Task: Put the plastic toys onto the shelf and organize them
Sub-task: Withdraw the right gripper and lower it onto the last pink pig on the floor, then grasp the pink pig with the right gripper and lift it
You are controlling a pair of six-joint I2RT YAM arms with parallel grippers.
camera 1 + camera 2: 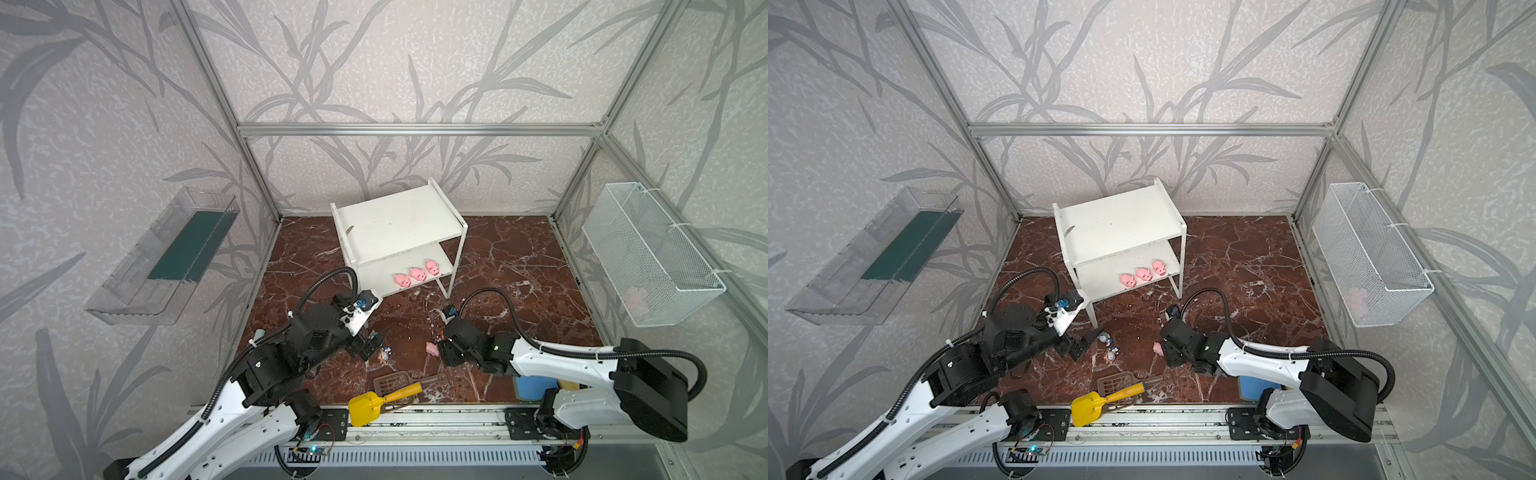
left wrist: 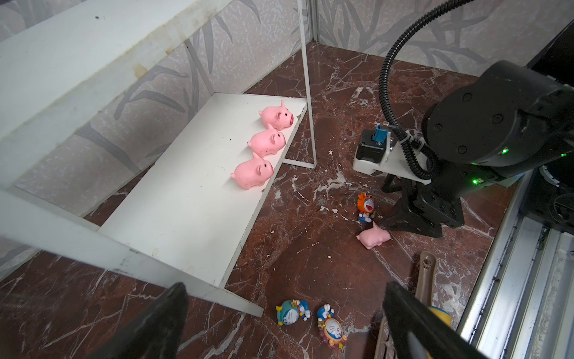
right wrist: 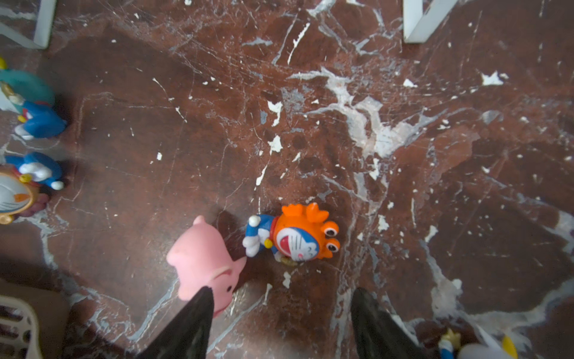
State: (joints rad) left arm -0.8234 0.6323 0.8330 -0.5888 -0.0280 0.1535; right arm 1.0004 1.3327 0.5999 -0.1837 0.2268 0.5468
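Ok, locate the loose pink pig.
In a top view the pig is on the floor before the shelf, beside the orange figurine, at the right jaws.

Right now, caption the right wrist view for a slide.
Open right gripper poised by a pink pig beside an orange-hooded figurine.

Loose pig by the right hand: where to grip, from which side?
Likely grip the pig across its rounded flanks, coming down from above, since it lies low. The orange figurine stands close beside it, so the open right hand must straddle only the pig.
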